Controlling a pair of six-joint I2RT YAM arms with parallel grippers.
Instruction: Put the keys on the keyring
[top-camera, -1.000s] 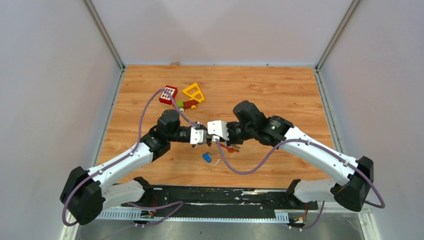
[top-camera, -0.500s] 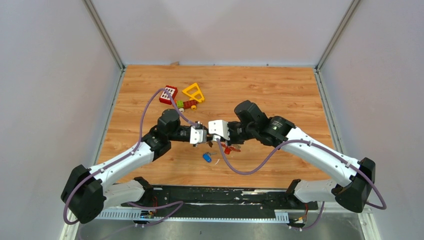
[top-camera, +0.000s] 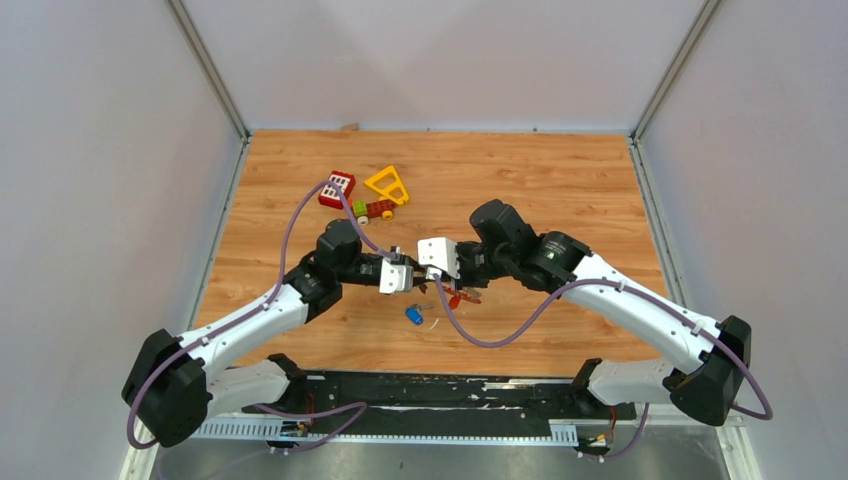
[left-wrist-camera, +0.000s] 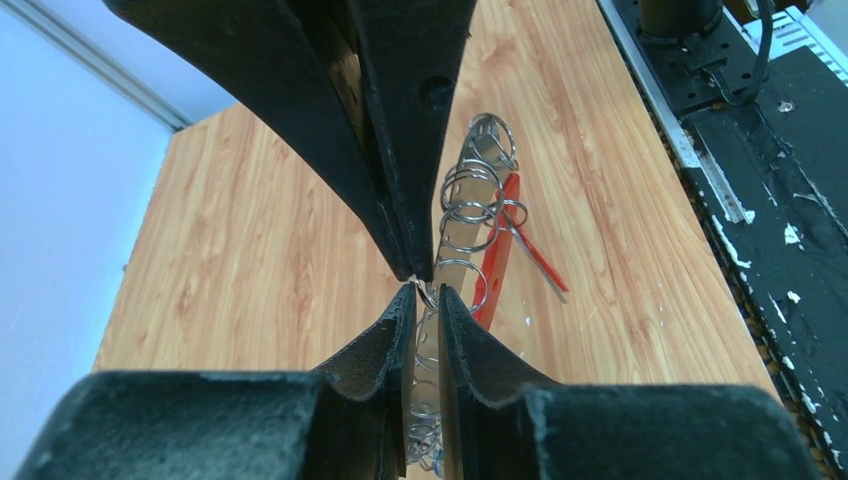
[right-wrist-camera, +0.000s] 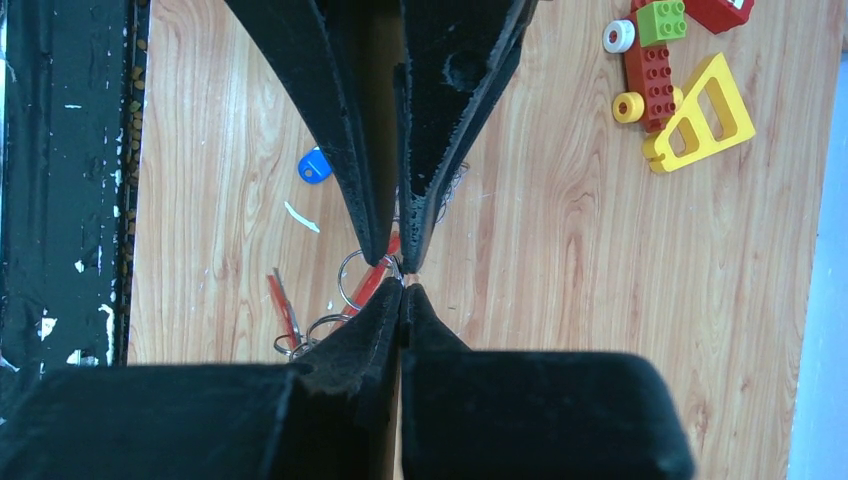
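Observation:
The keyring is a chain of silver rings (left-wrist-camera: 470, 190) joined to a red clip (left-wrist-camera: 497, 255). It hangs between my two grippers above the table's middle. My left gripper (left-wrist-camera: 428, 290) has its jaws nearly together and pinches a small ring at their tips. My right gripper (right-wrist-camera: 402, 288) is shut on the same ring from the opposite side. In the top view the left gripper (top-camera: 415, 282) and right gripper (top-camera: 430, 282) meet tip to tip, with the red clip (top-camera: 455, 297) just below them. A blue-headed key (top-camera: 413, 315) lies loose on the wood, also in the right wrist view (right-wrist-camera: 315, 165). I cannot make out a red-headed key.
A yellow triangular toy frame (top-camera: 388, 183), a red block with white buttons (top-camera: 337, 187) and red and green bricks (top-camera: 372, 209) lie at the back left. The black base rail (top-camera: 450, 390) runs along the near edge. Grey walls stand at the sides.
Both grippers have stayed tip to tip on the keyring. The left wrist has hardly shifted. The blue key has not moved.

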